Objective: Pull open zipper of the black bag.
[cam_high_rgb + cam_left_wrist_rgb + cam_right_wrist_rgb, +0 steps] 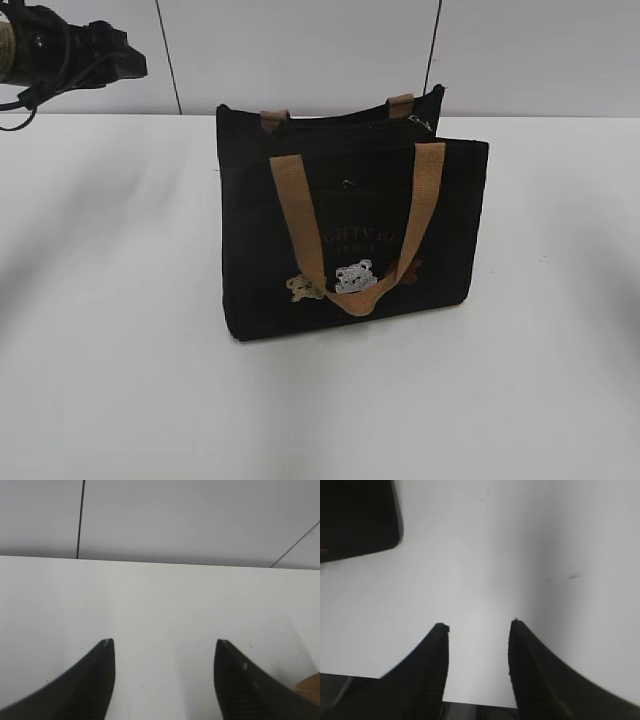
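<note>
Black bag (350, 235) stands upright at centre of the exterior frame on the white surface (120, 380), one tan handle (300, 215) drooping over its front, bear patches (352, 277) low on the front. Zipper (345, 122) runs as a dark line along the top rim; pull tab too small to make out. Left gripper (164, 652) spread wide, nothing between its fingers, over bare surface. Right gripper (478, 630) parted narrower, also empty; a dark corner of the bag sits in the upper left of the right wrist frame. A dark arm part (60, 50) shows upper left of the exterior frame.
</note>
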{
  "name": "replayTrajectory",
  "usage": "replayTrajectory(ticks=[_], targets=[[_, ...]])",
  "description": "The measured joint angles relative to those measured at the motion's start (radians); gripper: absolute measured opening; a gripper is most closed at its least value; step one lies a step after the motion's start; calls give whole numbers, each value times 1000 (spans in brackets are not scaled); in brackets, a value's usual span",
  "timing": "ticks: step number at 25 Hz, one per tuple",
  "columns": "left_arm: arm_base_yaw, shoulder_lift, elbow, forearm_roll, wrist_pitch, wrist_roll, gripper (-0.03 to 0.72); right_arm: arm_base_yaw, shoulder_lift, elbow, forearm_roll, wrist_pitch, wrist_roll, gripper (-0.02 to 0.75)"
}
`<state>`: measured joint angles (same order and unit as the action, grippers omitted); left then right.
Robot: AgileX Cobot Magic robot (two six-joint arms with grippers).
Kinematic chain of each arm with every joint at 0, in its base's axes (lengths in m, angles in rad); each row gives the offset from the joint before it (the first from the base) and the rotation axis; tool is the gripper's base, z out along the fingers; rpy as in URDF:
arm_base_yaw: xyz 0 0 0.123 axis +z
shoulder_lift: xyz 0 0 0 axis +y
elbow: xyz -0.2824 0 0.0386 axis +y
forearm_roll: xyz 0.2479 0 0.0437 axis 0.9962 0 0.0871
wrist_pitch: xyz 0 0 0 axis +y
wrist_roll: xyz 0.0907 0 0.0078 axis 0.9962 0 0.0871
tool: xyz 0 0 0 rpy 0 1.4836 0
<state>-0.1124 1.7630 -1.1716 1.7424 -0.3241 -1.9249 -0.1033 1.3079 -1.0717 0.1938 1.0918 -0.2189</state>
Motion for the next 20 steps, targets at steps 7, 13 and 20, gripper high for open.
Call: replayTrajectory(ticks=[7,13,20], targets=[[0,0,0,1,-15,0,468,0,-458,333,-6,-86,0,305],[0,0,0,2,-27,0,468,0,-868,475,-37,-114,-17,305],[0,0,0,2,-65,0,468,0,-1200,513,-47,-89,-35,305]])
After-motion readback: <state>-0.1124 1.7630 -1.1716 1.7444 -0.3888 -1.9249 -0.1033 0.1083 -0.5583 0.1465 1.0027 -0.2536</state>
